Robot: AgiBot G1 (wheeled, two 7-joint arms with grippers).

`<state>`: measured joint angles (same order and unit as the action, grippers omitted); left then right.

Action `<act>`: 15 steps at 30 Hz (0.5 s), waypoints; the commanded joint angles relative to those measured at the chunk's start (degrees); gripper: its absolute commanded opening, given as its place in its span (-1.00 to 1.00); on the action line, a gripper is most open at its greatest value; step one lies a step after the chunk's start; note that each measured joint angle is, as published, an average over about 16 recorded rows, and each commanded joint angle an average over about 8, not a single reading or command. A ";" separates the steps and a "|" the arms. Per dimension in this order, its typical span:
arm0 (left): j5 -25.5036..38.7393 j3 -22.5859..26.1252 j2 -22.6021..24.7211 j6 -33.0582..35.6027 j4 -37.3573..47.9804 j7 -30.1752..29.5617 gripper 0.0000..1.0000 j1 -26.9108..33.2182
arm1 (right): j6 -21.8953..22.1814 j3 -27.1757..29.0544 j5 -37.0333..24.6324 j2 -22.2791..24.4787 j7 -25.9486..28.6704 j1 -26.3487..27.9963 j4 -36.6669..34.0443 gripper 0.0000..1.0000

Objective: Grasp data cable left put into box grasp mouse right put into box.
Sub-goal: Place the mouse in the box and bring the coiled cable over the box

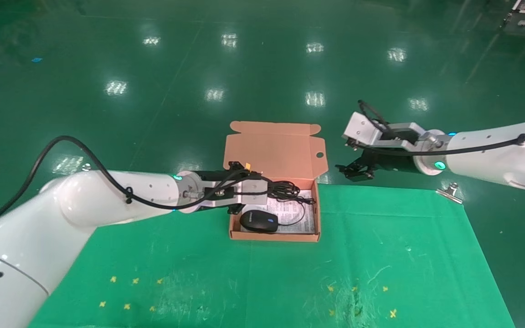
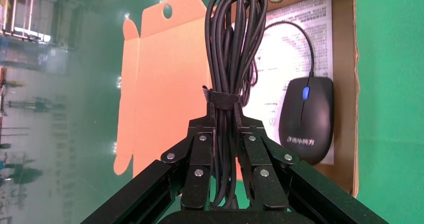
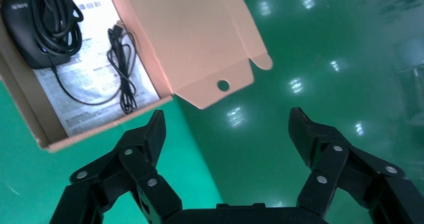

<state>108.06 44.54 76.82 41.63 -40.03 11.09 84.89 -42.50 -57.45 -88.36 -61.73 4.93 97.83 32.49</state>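
The box (image 1: 274,236) lies open on the green mat, its lid (image 1: 274,150) folded back. The mouse (image 1: 259,221) lies inside on the white sheet, its thin cord (image 3: 122,68) coiled beside it. My left gripper (image 1: 265,191) is over the box's far left part, shut on the data cable (image 1: 286,189), a long black bundle with a strap. In the left wrist view the gripper (image 2: 226,119) clamps the data cable (image 2: 232,43) beside the mouse (image 2: 306,119). My right gripper (image 1: 356,171) is open and empty, right of the lid; the right wrist view also shows it (image 3: 227,129).
A metal clip (image 1: 449,191) sits at the mat's far right edge. Yellow cross marks (image 1: 128,291) dot the near mat on both sides. The glossy green floor (image 1: 262,68) lies beyond the mat.
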 commanded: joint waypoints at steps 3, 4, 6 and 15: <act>-4.48 1.20 1.44 -2.21 3.47 5.25 -1.00 -0.19 | -0.15 0.28 0.10 2.64 0.81 -0.17 2.51 1.00; -5.66 1.89 1.51 -2.59 3.84 6.10 -1.00 -0.17 | -0.19 0.32 0.11 3.22 1.06 -0.24 3.18 1.00; -7.87 3.38 1.60 -3.28 4.47 7.53 -1.00 -0.09 | -0.29 0.41 0.14 4.30 1.51 -0.37 4.55 1.00; -14.75 9.20 1.88 -4.46 6.87 10.26 0.70 1.03 | -0.47 0.71 0.39 7.36 2.81 -1.03 9.00 1.00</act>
<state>94.09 53.06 78.65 37.23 -33.44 21.11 85.78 -42.95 -56.78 -88.01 -54.70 7.61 96.88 41.00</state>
